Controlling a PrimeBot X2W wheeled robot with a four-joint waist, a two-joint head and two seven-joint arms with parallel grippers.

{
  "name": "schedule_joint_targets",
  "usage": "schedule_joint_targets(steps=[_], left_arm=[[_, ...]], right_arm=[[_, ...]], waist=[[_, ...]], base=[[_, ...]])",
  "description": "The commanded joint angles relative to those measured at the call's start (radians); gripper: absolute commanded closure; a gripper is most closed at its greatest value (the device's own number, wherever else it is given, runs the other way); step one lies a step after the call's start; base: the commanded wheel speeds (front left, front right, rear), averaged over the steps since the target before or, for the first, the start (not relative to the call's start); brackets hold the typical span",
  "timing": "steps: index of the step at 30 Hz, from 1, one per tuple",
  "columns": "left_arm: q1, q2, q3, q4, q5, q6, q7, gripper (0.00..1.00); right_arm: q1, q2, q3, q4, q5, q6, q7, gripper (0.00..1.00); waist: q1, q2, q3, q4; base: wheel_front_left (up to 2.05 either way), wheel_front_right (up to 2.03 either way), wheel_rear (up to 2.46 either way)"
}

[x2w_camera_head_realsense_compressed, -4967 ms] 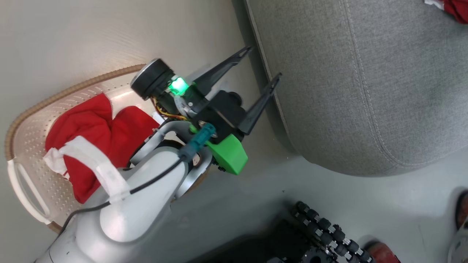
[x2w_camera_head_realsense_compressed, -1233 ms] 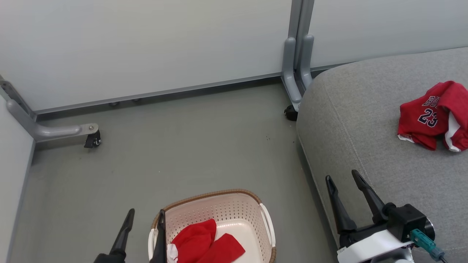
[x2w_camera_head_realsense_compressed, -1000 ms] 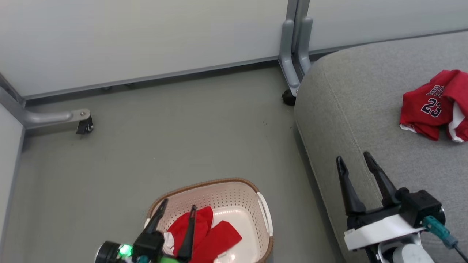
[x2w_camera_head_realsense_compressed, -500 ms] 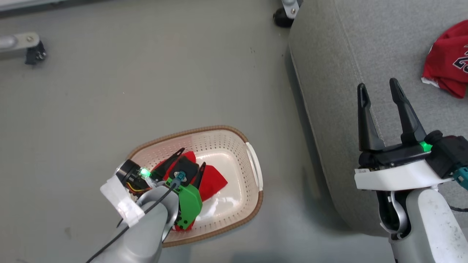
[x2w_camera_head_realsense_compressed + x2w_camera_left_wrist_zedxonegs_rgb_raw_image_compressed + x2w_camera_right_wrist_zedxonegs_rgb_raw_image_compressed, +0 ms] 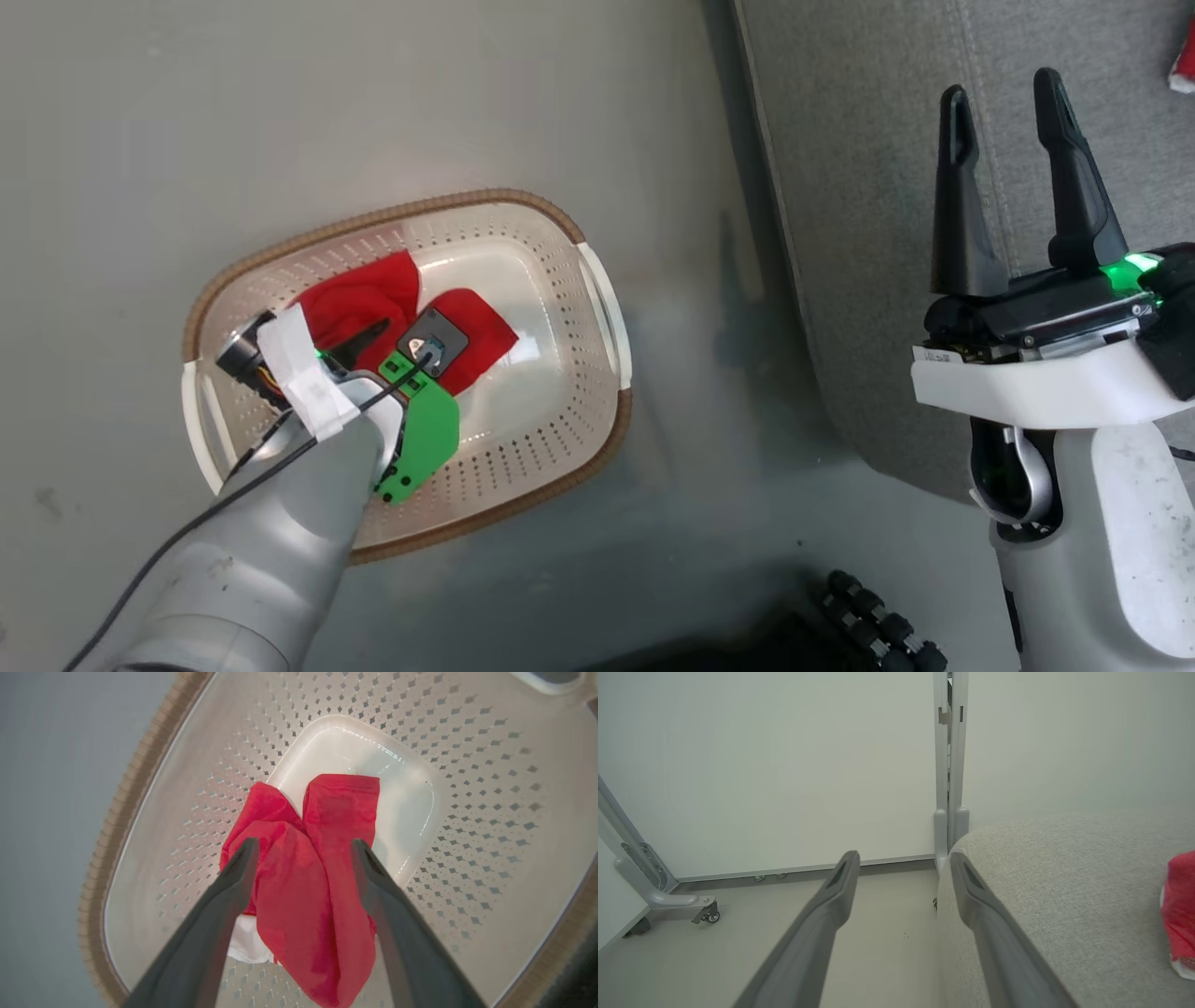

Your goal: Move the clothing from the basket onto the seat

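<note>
The cream perforated basket stands on the floor, left of the grey seat. Red clothing lies crumpled on its bottom, with a white strip at one edge. My left gripper reaches down into the basket, open, its fingers astride the red clothing and just above it, gripping nothing. In the head view the left wrist hides most of those fingers. My right gripper hangs open and empty over the seat's near edge. Another red piece lies on the seat.
Grey floor surrounds the basket. In the right wrist view, pale partition panels stand behind, with a grey post at the seat's corner and a caster foot at the left. My base's black rollers sit at the bottom.
The head camera has tilted down toward the basket. My left gripper has dropped into the basket and now straddles the red clothing. The right gripper stays open by the seat.
</note>
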Motion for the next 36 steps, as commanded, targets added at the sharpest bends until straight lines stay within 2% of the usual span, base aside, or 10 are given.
schedule_joint_targets(steps=[1, 8, 17, 21, 24, 29, 36], left_arm=[[-0.037, 0.017, -0.013, 0.013, 0.017, -0.002, 0.011, 0.0], [-0.107, 0.042, -0.055, 0.058, 0.043, 0.008, 0.075, 0.0], [-0.146, 0.071, -0.11, 0.075, 0.098, 0.14, 0.088, 0.0], [-0.163, 0.076, -0.12, 0.081, 0.099, 0.168, 0.103, 0.0], [-0.176, 0.084, -0.123, 0.084, 0.093, 0.172, 0.114, 0.0], [-0.192, 0.089, -0.125, 0.087, 0.075, 0.143, 0.104, 0.0], [-0.212, 0.083, -0.137, 0.09, 0.067, 0.149, 0.106, 0.0]], right_arm=[[-0.023, 0.008, 0.001, -0.012, 0.003, -0.001, -0.003, 0.0], [-0.046, 0.016, 0.022, -0.028, 0.003, -0.001, -0.003, 0.0], [-0.072, 0.021, 0.044, -0.033, -0.008, -0.001, -0.003, 0.0], [-0.079, 0.022, 0.047, -0.037, -0.01, -0.002, -0.003, 0.0], [-0.089, 0.023, 0.05, -0.042, -0.011, -0.001, -0.003, 0.0], [-0.094, 0.023, 0.056, -0.047, -0.002, -0.002, -0.003, 0.0], [-0.103, 0.024, 0.053, -0.053, 0.0, -0.001, -0.003, 0.0]], waist=[[-0.0002, 0.0, 0.139, -0.064], [-0.0002, 0.0, 0.211, -0.086], [-0.0002, 0.0, 0.259, -0.097], [-0.0002, 0.0, 0.279, -0.098], [-0.0002, 0.0, 0.294, -0.101], [-0.0002, 0.0, 0.32, -0.104], [-0.0002, 0.0, 0.349, -0.105]], base=[[0.0, 0.0, 0.0], [0.0, 0.0, 0.0], [0.0, 0.0, 0.0], [0.0, 0.0, 0.0], [0.0, 0.0, 0.0], [0.0, 0.0, 0.0], [0.0, 0.0, 0.0]])
